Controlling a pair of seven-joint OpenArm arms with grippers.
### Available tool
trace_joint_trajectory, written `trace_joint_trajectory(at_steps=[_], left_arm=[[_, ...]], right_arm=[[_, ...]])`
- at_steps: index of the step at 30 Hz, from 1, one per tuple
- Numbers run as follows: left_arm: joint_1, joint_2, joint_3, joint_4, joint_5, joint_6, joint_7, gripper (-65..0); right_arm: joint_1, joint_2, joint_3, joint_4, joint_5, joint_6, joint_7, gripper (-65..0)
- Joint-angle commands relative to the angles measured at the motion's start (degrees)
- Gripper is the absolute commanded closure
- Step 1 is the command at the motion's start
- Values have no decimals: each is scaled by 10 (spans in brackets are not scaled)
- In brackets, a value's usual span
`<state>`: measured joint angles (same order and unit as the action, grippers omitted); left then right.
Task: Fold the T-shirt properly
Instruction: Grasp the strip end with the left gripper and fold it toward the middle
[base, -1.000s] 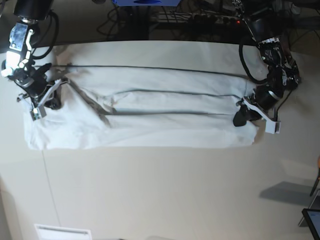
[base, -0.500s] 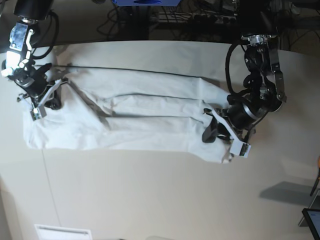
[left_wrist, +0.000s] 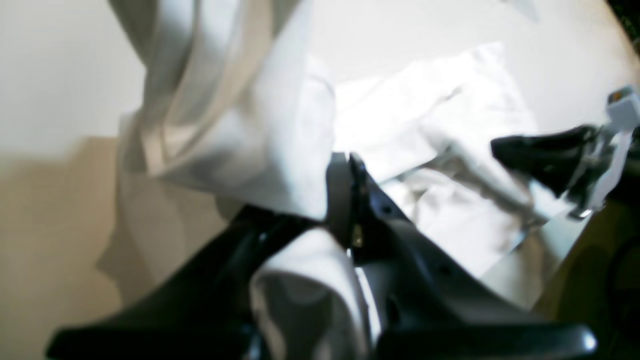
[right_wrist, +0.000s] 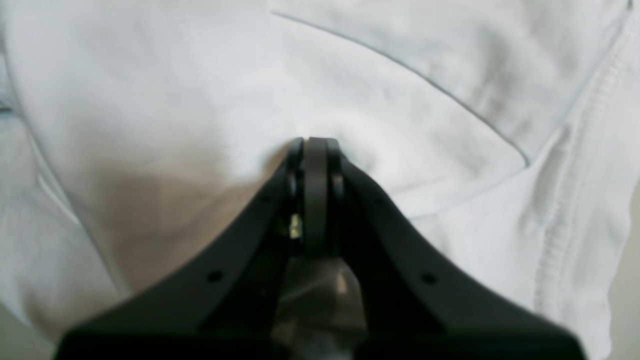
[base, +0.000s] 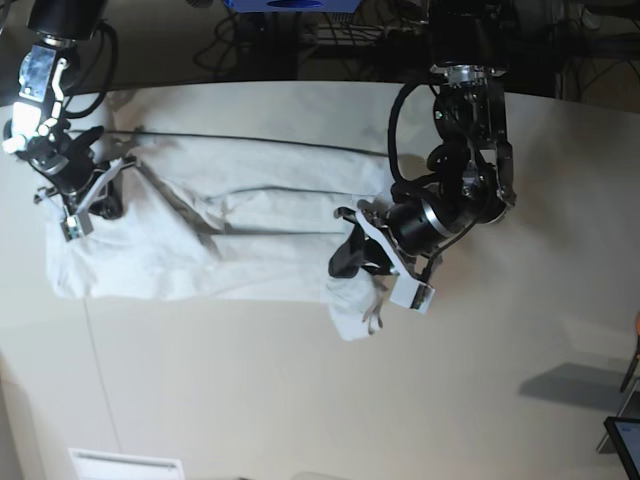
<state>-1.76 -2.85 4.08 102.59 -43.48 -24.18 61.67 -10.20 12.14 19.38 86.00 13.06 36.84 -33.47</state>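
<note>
Since a second ago, your left gripper (base: 362, 268) has travelled from the shirt's (base: 240, 230) end at the base view's right to about the middle of the table (base: 300, 400), dragging that end of the cloth with it and doubling it back over the rest. Your right gripper (base: 92, 200) has not shifted; it sits at the shirt's opposite end, at that view's left.

Left gripper: jaws nearly together, pinching a fold of white cloth. The left wrist view, which is blurred, shows fabric bunched between the fingers (left_wrist: 345, 200) and hanging over them. A lifted flap droops from it toward the table's near edge in the base view.

Right gripper: jaws pressed fully together, tips against the cloth. In the right wrist view the shirt puckers where the fingertips (right_wrist: 310, 155) meet it; a stitched hem runs down that view's right side.

Shirt: lying lengthwise across the table's far half, wrinkled, its left-view end pulled up into folds at your right gripper, its other end raised and folded inward.
</note>
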Motion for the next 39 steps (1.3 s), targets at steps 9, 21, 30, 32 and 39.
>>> trace_joint_trajectory(at_steps=[9, 21, 30, 32, 39], left_arm=[[-13, 32, 6, -48, -12, 34, -16, 0], [-16, 32, 47, -53, -12, 36, -16, 0], [-15, 33, 47, -53, -17, 33, -16, -84], [-14, 38, 47, -53, -17, 31, -16, -156], [-12, 71, 48, -64, -18, -81, -12, -223]], right_arm=[[-5, 5, -2, -1, -31, -2, -40, -6], [-5, 5, -2, -1, -31, -2, -40, -7], [-5, 5, -2, -1, -31, -2, -40, -9], [-5, 5, -2, -1, -31, -2, -40, -10], [-5, 5, -2, -1, -32, -3, -40, -10]])
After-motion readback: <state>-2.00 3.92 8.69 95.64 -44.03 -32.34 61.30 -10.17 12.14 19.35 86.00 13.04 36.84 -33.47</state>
